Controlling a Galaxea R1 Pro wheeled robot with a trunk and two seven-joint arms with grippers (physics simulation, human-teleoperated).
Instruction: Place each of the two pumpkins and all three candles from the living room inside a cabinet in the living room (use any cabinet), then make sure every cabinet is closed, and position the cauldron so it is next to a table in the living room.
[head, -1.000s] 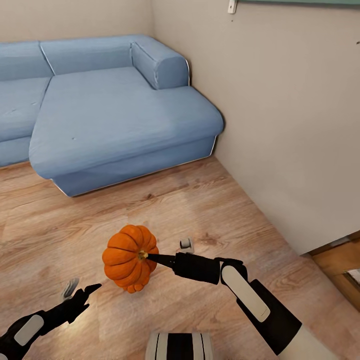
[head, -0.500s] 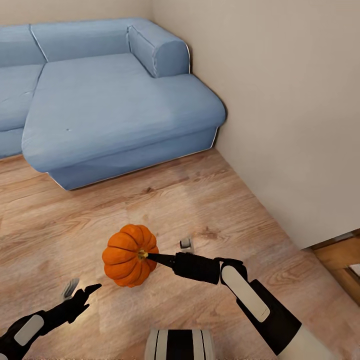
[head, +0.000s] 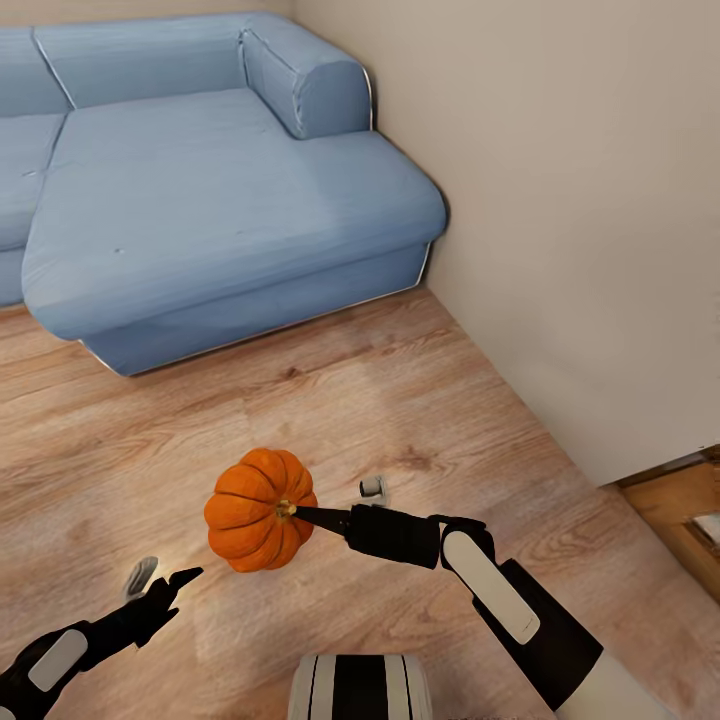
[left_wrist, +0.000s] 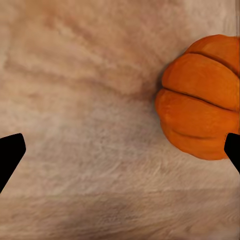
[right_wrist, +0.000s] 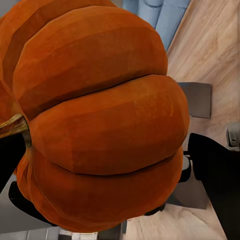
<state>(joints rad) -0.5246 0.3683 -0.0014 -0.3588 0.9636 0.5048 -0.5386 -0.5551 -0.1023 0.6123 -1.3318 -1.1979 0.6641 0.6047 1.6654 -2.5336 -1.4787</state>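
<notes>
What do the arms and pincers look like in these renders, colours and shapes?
Both arms are glossy black with elongated off-white oval panels on the forearm; the right arm turns white toward its base. Each ends in a black pincer, left pincer and right pincer, with slim fingers tapering to points. No cables or markings visible.

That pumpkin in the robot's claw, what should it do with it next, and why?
Probably keep the grip and turn on toward a cabinet. The right gripper is shut on the pumpkin at its stem, held above the wooden floor. Ahead are a blue sofa and a bare wall, nowhere to stow it.
</notes>
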